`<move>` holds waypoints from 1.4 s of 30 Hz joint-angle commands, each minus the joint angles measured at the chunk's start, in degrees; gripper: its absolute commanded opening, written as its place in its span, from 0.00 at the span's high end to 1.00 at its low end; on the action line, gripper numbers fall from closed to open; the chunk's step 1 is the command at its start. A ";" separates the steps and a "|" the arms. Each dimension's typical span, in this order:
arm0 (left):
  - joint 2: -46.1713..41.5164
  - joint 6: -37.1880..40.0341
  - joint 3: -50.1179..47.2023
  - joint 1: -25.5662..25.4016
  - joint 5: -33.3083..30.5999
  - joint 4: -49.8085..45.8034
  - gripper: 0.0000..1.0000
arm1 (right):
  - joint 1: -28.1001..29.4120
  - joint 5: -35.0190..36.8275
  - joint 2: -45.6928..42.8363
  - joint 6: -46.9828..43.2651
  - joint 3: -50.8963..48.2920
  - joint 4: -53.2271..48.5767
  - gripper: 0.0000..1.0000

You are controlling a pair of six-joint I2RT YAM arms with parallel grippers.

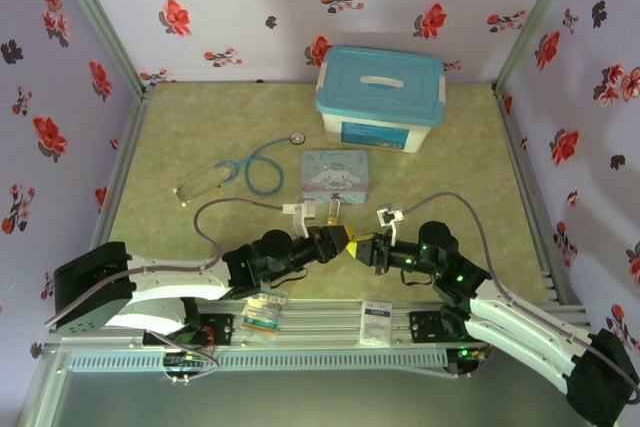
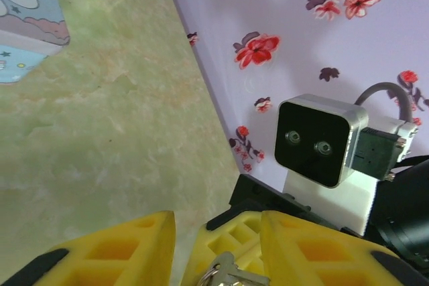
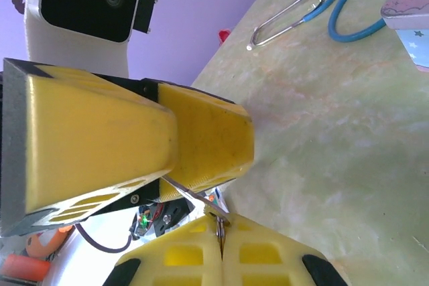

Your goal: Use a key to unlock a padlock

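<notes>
Both grippers meet tip to tip at the table's near middle. My right gripper (image 1: 362, 244) (image 3: 220, 224) is shut on the key (image 3: 219, 217), a thin metal piece pinched edge-on between its yellow fingers. My left gripper (image 1: 343, 240) (image 2: 218, 236) stands open, with the right gripper's fingertips (image 2: 228, 242) in the gap between its fingers. The key's silver head with a thin ring (image 2: 233, 271) shows there. In the right wrist view the left gripper's fingers (image 3: 208, 135) straddle the key. The padlock shows in the top view.
A cartoon tin (image 1: 335, 172) lies just beyond the grippers. Behind it stands a white box with a blue lid (image 1: 380, 97). A blue stethoscope (image 1: 255, 172) lies to the left. Two small cards (image 1: 263, 312) (image 1: 377, 322) rest on the near rail. Flowered walls enclose the table.
</notes>
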 commanded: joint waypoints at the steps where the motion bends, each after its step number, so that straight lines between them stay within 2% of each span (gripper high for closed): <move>1: -0.81 3.81 3.25 0.32 -0.81 -6.92 0.65 | -0.09 -0.13 0.84 -1.65 0.57 -0.63 1.00; 5: 0.76 4.09 4.40 0.28 -0.43 -7.12 0.78 | -0.09 -0.29 2.37 -1.94 0.98 -0.15 1.00; 9: 1.08 4.17 4.38 0.23 -0.78 -7.18 1.00 | -0.01 0.17 2.85 -2.20 1.16 -0.53 1.00; 13: 0.62 4.10 4.38 0.33 -1.11 -9.16 1.00 | 0.00 0.85 2.34 -2.30 1.21 -1.26 1.00; 14: 0.31 4.18 4.25 0.31 -1.33 -9.51 1.00 | 0.00 1.16 2.19 -2.21 1.19 -1.50 0.95; 17: -1.03 3.62 2.77 0.33 -2.46 -8.24 1.00 | -0.08 1.94 1.44 -1.58 1.45 -1.55 0.47; 18: -1.52 3.51 2.08 0.43 -2.69 -7.09 1.00 | -0.11 2.31 1.02 -1.21 1.22 -1.17 0.37; 20: -2.75 2.15 0.05 0.64 -3.75 -4.22 1.00 | -0.13 3.54 -0.57 0.30 0.46 0.71 0.26; 23: -3.82 -0.12 -3.15 0.99 -4.85 1.97 1.00 | -0.18 5.10 -1.43 4.11 -1.50 7.30 0.16; 27: -3.51 -2.66 -6.39 1.01 -5.36 11.20 1.00 | -0.18 5.78 2.28 10.00 -2.74 16.96 0.15; 29: -3.45 -3.74 -7.63 1.01 -6.08 15.18 1.00 | -0.18 5.27 5.77 14.37 -3.82 25.32 0.16; 35: -4.56 -2.45 -8.28 1.03 -7.45 17.70 1.00 | 0.43 1.84 13.58 18.86 -3.58 36.41 0.21; 38: -4.55 -2.29 -8.49 1.04 -7.45 19.10 1.00 | 0.57 0.31 15.99 20.54 -3.41 40.24 0.31; 40: -4.77 -1.94 -8.76 1.03 -7.60 19.67 1.00 | 0.94 -0.20 16.86 20.80 -3.38 41.02 0.41; 42: -4.92 -1.61 -8.78 1.05 -7.55 19.60 1.00 | 1.30 0.04 17.45 20.97 -3.92 42.10 0.45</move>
